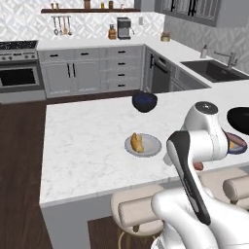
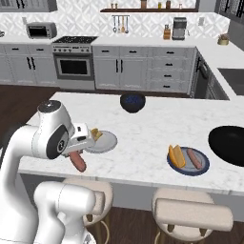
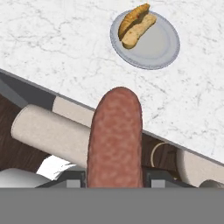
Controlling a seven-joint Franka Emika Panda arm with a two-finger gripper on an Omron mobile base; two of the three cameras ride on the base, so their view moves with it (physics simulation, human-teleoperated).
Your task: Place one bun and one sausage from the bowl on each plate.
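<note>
My gripper (image 3: 114,177) is shut on a reddish-brown sausage (image 3: 114,138), which hangs over the counter's front edge above the stools. In the right base view the sausage (image 2: 77,160) points down from the gripper (image 2: 75,153), just short of the light grey plate (image 2: 107,143). That plate (image 3: 159,46) holds one bun (image 3: 135,25). To the right, the dark blue plate (image 2: 202,167) carries a bun (image 2: 176,156) and a sausage (image 2: 194,158). The wide black bowl (image 2: 228,144) sits at the far right edge.
A smaller dark blue bowl (image 2: 132,102) stands at the back of the marble counter (image 2: 143,124). Padded stools (image 2: 193,214) stand below the counter's front edge (image 3: 39,85). In the left base view, my own arm (image 1: 204,136) covers part of the dark blue plate (image 1: 238,144).
</note>
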